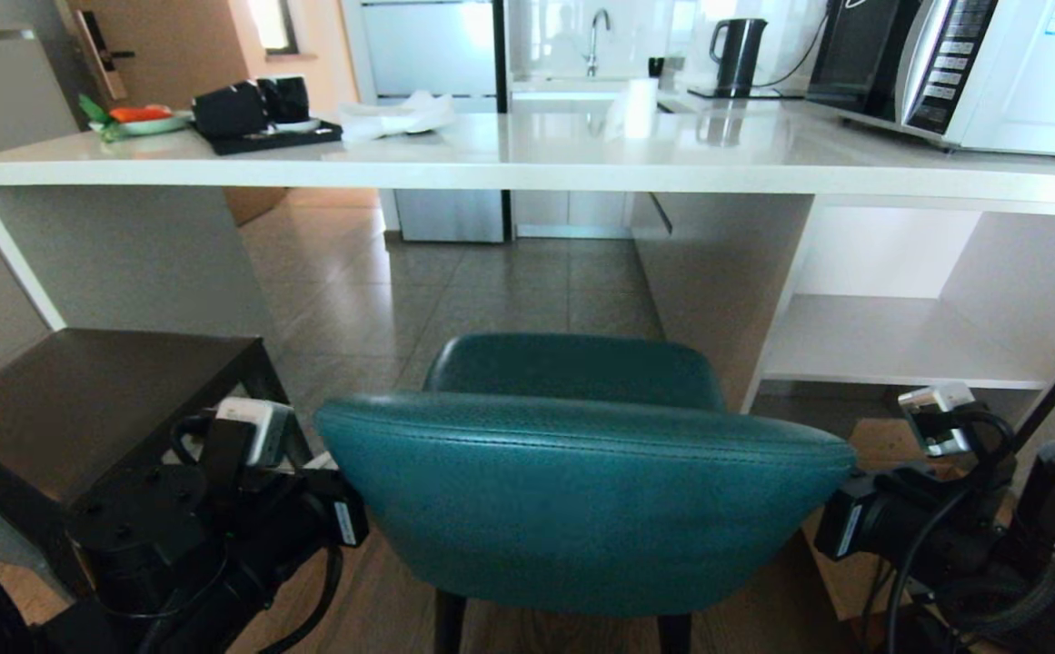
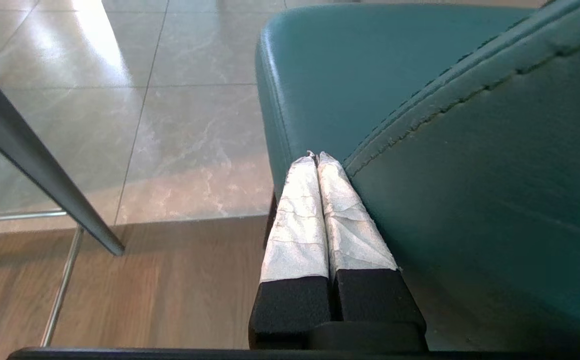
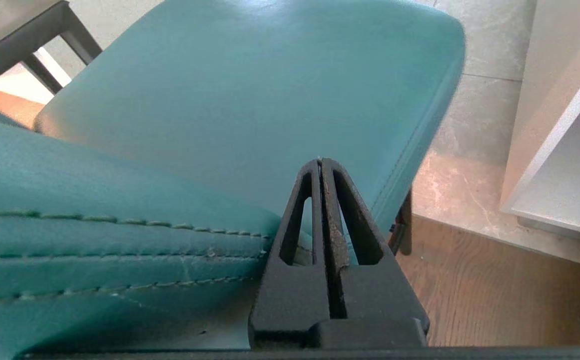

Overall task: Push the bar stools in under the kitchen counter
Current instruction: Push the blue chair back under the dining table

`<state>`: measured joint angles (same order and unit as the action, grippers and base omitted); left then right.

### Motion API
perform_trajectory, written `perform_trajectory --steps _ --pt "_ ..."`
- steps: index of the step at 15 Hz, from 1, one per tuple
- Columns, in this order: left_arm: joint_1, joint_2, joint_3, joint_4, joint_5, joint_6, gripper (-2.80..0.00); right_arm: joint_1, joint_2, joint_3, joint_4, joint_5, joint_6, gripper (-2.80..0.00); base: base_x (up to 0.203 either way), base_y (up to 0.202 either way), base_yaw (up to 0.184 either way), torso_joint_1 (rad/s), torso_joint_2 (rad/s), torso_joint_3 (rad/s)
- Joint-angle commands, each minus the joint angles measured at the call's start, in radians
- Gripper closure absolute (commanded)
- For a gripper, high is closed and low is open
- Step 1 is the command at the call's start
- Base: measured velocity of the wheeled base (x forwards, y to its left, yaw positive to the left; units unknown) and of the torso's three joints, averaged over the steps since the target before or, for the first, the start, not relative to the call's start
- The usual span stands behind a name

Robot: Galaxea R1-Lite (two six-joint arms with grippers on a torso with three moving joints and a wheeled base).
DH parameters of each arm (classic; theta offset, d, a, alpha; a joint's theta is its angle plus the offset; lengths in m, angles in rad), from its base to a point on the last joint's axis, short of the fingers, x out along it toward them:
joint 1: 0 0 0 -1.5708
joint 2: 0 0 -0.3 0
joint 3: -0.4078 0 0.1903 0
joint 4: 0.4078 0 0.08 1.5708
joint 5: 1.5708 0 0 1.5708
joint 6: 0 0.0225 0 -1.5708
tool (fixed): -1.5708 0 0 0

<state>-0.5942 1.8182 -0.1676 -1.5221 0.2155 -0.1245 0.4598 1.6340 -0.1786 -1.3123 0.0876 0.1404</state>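
Note:
A teal bar stool stands right in front of me, its rounded back (image 1: 582,509) nearest and its seat (image 1: 572,368) facing the open gap under the white kitchen counter (image 1: 527,163). My left gripper (image 2: 317,155) is shut, and its white-wrapped fingers (image 2: 294,225) lie along the left end of the teal back (image 2: 469,175). At the right end of the back (image 3: 95,250) my right gripper (image 3: 321,161) is shut too, its tip over the seat (image 3: 250,100). Both grippers hold nothing. The grey stool (image 1: 82,409) stands at the left, and its chrome footrest (image 2: 60,285) shows.
On the counter stand a microwave (image 1: 972,73), a kettle (image 1: 736,54), a paper roll (image 1: 641,109) and a tray with black cups (image 1: 263,118). White shelf cubbies (image 1: 900,341) close the gap on the right and a white panel leg (image 1: 18,254) on the left. Wooden floor (image 1: 454,291) lies beneath the stool, with tiles further back.

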Motion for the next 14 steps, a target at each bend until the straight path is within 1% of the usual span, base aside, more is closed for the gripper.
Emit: perform_trajectory --steps 1,2,4,7,9,11,14 --pt "0.004 0.025 -0.019 -0.008 -0.006 0.000 0.00 0.002 0.004 -0.008 -0.008 0.009 0.001 0.00 0.000 0.000 0.000 0.000 0.00 0.000" --pt "0.005 0.038 -0.021 -0.008 -0.002 0.000 0.00 0.002 0.010 -0.013 -0.008 0.010 0.001 0.00 0.000 0.000 0.000 0.000 0.00 0.000" --pt "0.018 0.064 -0.038 -0.008 0.031 -0.001 0.00 0.002 0.032 -0.019 -0.029 0.009 -0.001 0.00 0.000 0.000 0.000 0.000 0.00 0.000" --pt "0.039 0.074 -0.040 -0.008 0.035 -0.003 0.00 0.000 0.060 -0.045 -0.055 0.010 -0.002 0.00 0.000 0.000 0.000 0.000 0.00 0.000" --pt "0.073 0.106 -0.057 -0.008 0.031 -0.002 0.00 0.001 0.091 -0.093 -0.057 0.011 -0.005 0.00 0.000 0.000 0.000 0.000 0.00 0.000" --pt "0.107 0.149 -0.105 -0.008 0.025 0.000 0.00 0.002 0.133 -0.153 -0.058 0.011 -0.006 0.00 0.000 0.000 0.000 0.000 0.00 0.000" --pt "0.120 0.208 -0.153 -0.008 0.022 0.002 0.00 0.000 0.205 -0.247 -0.059 0.011 -0.018 0.00 0.000 0.000 0.000 0.000 0.00 0.000"
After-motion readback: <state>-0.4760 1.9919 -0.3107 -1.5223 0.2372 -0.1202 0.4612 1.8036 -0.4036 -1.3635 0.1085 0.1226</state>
